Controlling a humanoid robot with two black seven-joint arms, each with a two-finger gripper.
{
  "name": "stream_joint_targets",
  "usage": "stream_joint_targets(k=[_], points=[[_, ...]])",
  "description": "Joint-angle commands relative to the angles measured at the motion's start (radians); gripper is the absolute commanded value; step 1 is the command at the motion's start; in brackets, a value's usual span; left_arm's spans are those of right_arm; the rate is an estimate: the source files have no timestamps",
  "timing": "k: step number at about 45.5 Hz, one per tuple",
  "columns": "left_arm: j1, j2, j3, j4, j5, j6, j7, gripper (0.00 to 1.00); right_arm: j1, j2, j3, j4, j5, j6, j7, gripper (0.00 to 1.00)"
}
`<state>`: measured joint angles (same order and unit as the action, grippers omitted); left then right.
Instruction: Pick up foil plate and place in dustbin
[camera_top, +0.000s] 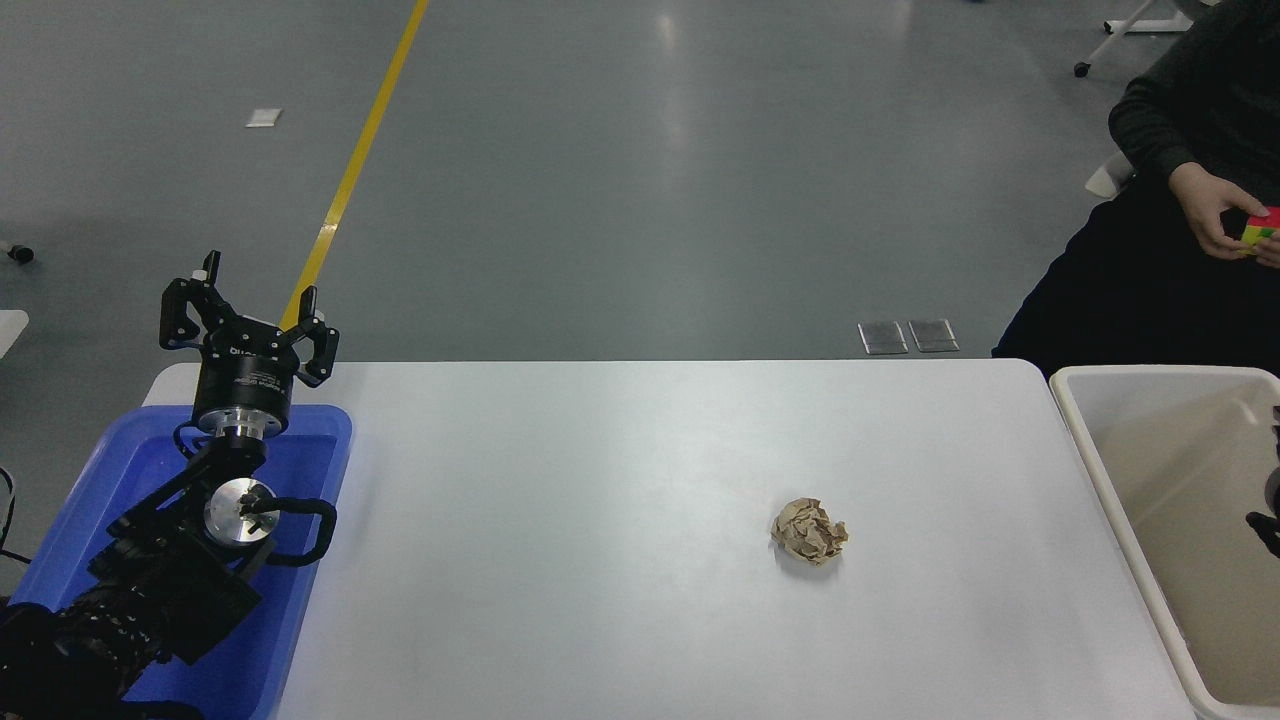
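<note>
The foil plate is out of view; no foil shows anywhere in the head view. The dustbin (1102, 478), a cream tub with a thick white rim, stands off the table's right end, cut off by the picture's edge, and its visible inside is bare. Only a sliver of my right gripper (1272, 505) shows at the right edge, over the dustbin. My left gripper (250, 300) is parked open above the blue bin at the lower left, holding nothing.
A crumpled brown paper ball (809, 531) lies on the white table (600, 480), right of centre. The blue bin (310, 470) sits under the left arm. A person (1180, 200) sits at the far right, holding a coloured cube.
</note>
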<state>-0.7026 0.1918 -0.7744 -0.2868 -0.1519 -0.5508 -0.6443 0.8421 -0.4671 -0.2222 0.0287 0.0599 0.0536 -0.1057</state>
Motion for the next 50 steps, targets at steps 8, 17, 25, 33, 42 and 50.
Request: stream_joint_targets(k=[8, 17, 25, 33, 42, 50], points=[[0.000, 0.000, 0.000, 0.000, 0.000, 0.000, 0.000, 0.99, 0.374, -0.192, -0.213, 0.534, -0.326, 0.015, 0.012, 1.00], [0.000, 0.000, 0.000, 0.000, 0.002, 0.000, 0.000, 0.99, 0.566, -0.300, -0.301, 0.921, -0.580, 0.015, 0.003, 1.00], [0.000, 0.001, 0.001, 0.000, 0.002, 0.000, 0.000, 0.99, 0.765, -0.285, -0.517, 1.102, -0.583, 0.025, 0.006, 1.00], [0.000, 0.000, 0.001, 0.000, 0.002, -0.001, 0.000, 0.99, 0.929, -0.236, -0.660, 1.231, -0.583, 0.044, 0.008, 1.00], [0.000, 0.001, 0.001, 0.000, 0.002, -0.001, 0.000, 0.99, 1.121, -0.179, -0.760, 1.404, -0.578, 0.135, 0.009, 1.00], [0.000, 0.000, 0.001, 0.000, 0.002, -0.001, 0.000, 0.99, 1.204, -0.145, -0.761, 1.462, -0.465, 0.279, 0.009, 1.00]])
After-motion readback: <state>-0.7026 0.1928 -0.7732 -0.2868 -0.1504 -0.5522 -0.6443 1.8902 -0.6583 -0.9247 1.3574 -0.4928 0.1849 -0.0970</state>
